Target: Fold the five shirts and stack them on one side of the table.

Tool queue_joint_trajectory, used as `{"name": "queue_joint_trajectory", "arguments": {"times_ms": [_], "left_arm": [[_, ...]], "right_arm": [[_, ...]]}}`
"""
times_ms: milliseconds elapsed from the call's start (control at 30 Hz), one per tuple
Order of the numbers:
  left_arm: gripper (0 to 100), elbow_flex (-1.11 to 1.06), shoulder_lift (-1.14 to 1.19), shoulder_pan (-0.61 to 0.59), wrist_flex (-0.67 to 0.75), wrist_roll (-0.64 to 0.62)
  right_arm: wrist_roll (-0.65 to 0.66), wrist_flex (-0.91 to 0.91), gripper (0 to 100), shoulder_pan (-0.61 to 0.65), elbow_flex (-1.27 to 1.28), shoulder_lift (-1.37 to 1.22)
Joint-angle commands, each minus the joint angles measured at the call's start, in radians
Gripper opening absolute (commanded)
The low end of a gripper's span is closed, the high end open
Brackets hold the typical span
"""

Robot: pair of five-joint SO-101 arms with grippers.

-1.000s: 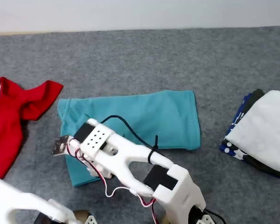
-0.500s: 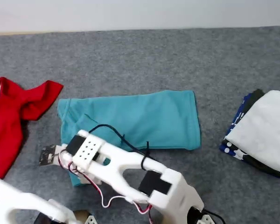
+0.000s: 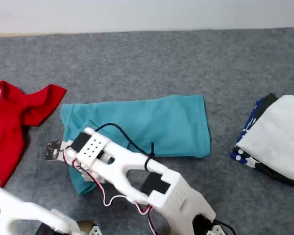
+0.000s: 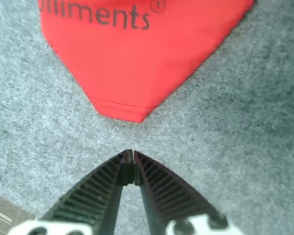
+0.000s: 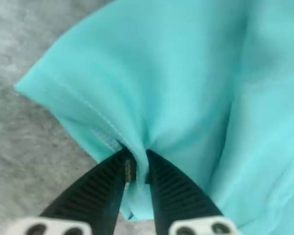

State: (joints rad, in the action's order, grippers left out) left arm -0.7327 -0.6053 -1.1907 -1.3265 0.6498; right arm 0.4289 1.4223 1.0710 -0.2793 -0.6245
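A teal shirt (image 3: 157, 122) lies folded lengthwise in the middle of the grey mat (image 3: 161, 58). My right arm (image 3: 117, 164) comes in from the front edge and stands over the shirt's left end. In the right wrist view my right gripper (image 5: 136, 169) is shut on a pinched fold of the teal shirt (image 5: 186, 88) near its hem. A red shirt (image 3: 12, 115) lies crumpled at the left edge. My left gripper (image 4: 133, 169) hangs shut and empty over bare mat, just short of a corner of the red shirt (image 4: 137, 54).
A stack of folded shirts (image 3: 279, 137), white on top of dark patterned ones, sits at the right edge. The left arm's white link (image 3: 19, 210) lies along the front left corner. Bare mat stretches behind the teal shirt.
The right arm's wrist has shifted left and toward the front over the teal shirt's left end, then eased back a little. The shirt's left end is slightly more bunched.
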Motion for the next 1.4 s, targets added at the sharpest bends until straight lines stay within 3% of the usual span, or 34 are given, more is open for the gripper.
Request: {"name": "queue_joint_trajectory", "arguments": {"times_ms": [0,233,400,1067,1267,1367], "left_arm": [[1,0.008,-0.029,-0.006,0.012,0.008],[1,0.007,-0.028,-0.006,0.014,0.009],[1,0.007,-0.028,-0.006,0.014,0.009],[1,0.005,-0.029,-0.006,0.009,0.009],[1,0.005,-0.031,-0.008,0.008,0.009],[1,0.005,-0.031,-0.008,0.008,0.009]], "right_arm": [[0.003,0.064,1.1,-0.007,-0.089,0.01],[0.003,0.209,1.0,-0.044,-0.315,0.01],[0.003,0.214,1.0,-0.122,-0.442,0.001],[0.003,-0.038,1.0,-0.329,-0.456,-0.157],[0.003,0.028,1.7,-0.323,-0.494,-0.14],[0.003,0.099,7.2,-0.305,-0.532,-0.119]]}}
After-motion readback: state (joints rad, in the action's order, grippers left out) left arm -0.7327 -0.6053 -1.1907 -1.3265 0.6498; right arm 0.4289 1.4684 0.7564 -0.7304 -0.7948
